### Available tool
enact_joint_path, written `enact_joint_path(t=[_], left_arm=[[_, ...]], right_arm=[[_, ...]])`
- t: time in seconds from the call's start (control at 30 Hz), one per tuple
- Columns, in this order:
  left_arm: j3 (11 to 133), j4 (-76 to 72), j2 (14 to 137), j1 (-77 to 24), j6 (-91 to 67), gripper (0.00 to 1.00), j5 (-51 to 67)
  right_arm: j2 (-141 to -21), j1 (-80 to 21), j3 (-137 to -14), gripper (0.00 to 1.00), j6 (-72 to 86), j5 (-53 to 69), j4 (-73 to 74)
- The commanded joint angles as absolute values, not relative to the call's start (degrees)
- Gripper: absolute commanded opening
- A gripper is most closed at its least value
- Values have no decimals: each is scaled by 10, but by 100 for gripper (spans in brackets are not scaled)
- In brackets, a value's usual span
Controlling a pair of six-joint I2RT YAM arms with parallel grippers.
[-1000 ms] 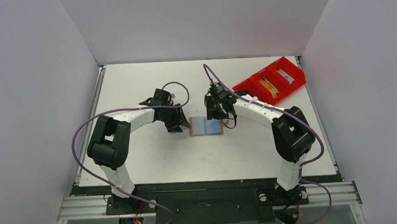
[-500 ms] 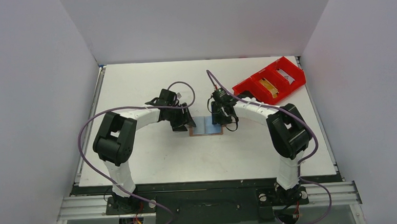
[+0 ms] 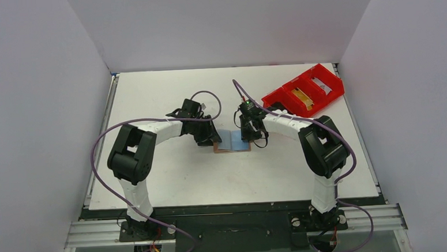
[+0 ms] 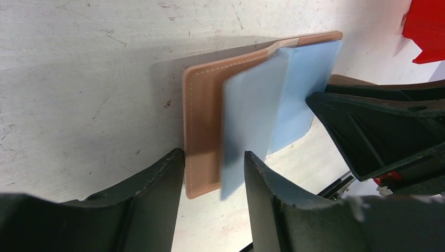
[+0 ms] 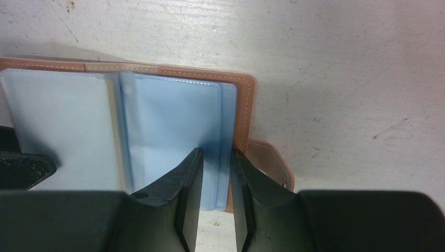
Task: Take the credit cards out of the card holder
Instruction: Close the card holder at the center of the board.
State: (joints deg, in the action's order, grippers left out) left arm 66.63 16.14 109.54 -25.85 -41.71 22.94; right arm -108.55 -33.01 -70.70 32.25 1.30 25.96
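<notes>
Card holder (image 3: pixel 232 143) lies open flat on the desk (image 3: pixel 167 94), mid-desk between the two arms, tan cover down and pale blue sleeves up.

Left gripper (image 3: pixel 211 139) is at the holder's left edge. In the left wrist view its fingers (image 4: pixel 152 189) stand apart and straddle the near corner, with the stitched tan margin and one blue sleeve in the gap. That sleeve looks blurred and partly lifted off the cover. Can't tell if anything is actually pinched.

Right gripper (image 3: pixel 249 134) is on the holder's right half. In the right wrist view its fingers (image 5: pixel 189 189) are close together with only a narrow slot between them. The outer edge of the right blue sleeve sits in that slot. Can't tell whether they're clamped on it or just over it.

The closure tab (image 5: pixel 270 160) sticks out past the tan edge, just right of the right gripper, flat on the desk.

No card is distinguishable from the sleeves in any view.

Red compartment tray (image 3: pixel 273 97) sits at the far right of the desk, well apart from the holder. Its contents are too small to identify.
</notes>
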Motion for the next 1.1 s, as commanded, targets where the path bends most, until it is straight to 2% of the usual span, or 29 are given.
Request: enact_joint_path(t=[0.0,0.3,0.57,0.83,1.07], left_arm=[[681,124,1063,-263,-443,40,254],[689,125,1019,-261,-459,38,271],[695,93,1038,-265,-467,38,294],[737,103,1065,-277,-465,43,290],[760,134,1095,-284,-477,45,246]], right_arm=[[-1117,-336,-699,22,330,29,230],[-1128,-342,-711,21,333,40,230],[-1141,-346,-721,20,346,73,216],[-1142,-347,-722,20,369,141,170],[-1085,-320,-697,21,391,158,137]])
